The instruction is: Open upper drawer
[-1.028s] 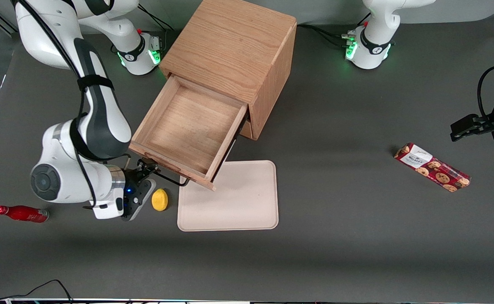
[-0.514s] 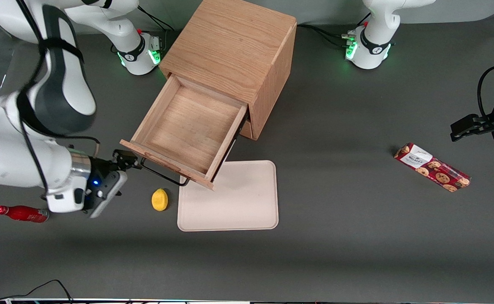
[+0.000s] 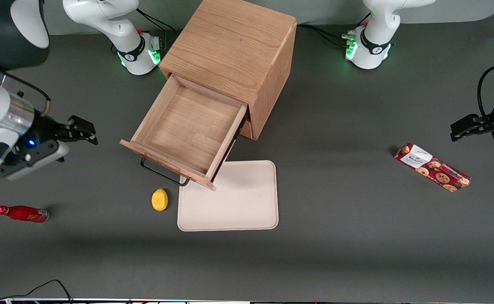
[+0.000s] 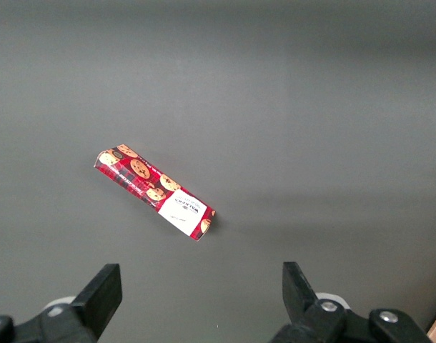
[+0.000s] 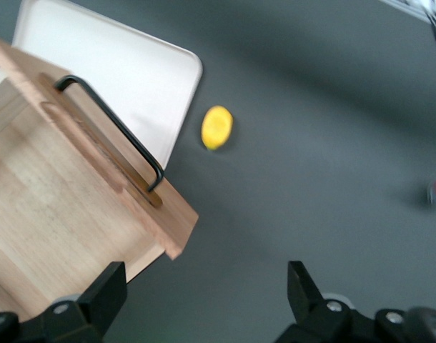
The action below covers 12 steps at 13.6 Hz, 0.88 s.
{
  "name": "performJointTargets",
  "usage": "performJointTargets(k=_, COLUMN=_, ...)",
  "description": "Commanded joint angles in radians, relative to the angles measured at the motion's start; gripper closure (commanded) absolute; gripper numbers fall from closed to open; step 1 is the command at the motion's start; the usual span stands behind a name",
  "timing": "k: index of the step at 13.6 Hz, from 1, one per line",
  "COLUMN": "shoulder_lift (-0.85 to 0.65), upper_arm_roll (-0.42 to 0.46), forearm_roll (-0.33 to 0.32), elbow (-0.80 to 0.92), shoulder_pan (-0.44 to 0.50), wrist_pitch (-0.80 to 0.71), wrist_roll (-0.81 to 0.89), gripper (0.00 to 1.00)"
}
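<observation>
The upper drawer (image 3: pixel 183 126) stands pulled far out of the oak cabinet (image 3: pixel 230 42), and its shallow wooden box is empty. Its thin black bar handle (image 3: pixel 162 175) runs along the drawer front, nearest the front camera. My gripper (image 3: pixel 87 131) hangs open above the table, well apart from the handle, toward the working arm's end. The wrist view shows the drawer's corner (image 5: pixel 61 200) and handle (image 5: pixel 111 128) below the open gripper (image 5: pixel 207 286), with only bare table between its fingers.
A cream tray (image 3: pixel 230 198) lies on the table in front of the drawer, partly under its front. A small yellow fruit (image 3: pixel 159 199) sits beside the tray. A red bottle (image 3: pixel 21 213) lies toward the working arm's end. A cookie box (image 3: pixel 432 167) lies toward the parked arm's end.
My gripper has come off the handle and swung away toward the working arm's end, rising as it went. The drawer stays pulled out.
</observation>
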Motion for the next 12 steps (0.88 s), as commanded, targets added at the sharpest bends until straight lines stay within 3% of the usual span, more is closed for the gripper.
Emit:
performJointTargets(k=1, shoulder_lift=-0.152, upper_arm_roll=0.013, forearm_roll=-0.086, elbow=-0.193, shoulder_pan=-0.021, wrist_pitch=0.048, wrist_roll=0.135, gripper=0.00)
performJointTargets(k=4, shoulder_lift=-0.201, upper_arm_roll=0.012, forearm_roll=-0.095, elbow=-0.262, shoulder_pan=-0.053, wrist_pitch=0.068, wrist_roll=0.136, gripper=0.00)
performJointTargets(k=8, shoulder_lift=-0.191, upper_arm_roll=0.119, forearm_roll=-0.124, elbow=-0.252, shoulder_pan=-0.228, wrist_pitch=0.068, wrist_roll=0.133, gripper=0.00)
performJointTargets(k=12, shoulder_lift=-0.186, upper_arm_roll=0.104, forearm_roll=-0.116, elbow=-0.226, shoulder_pan=-0.231, wrist_pitch=0.050, wrist_roll=0.127, gripper=0.00)
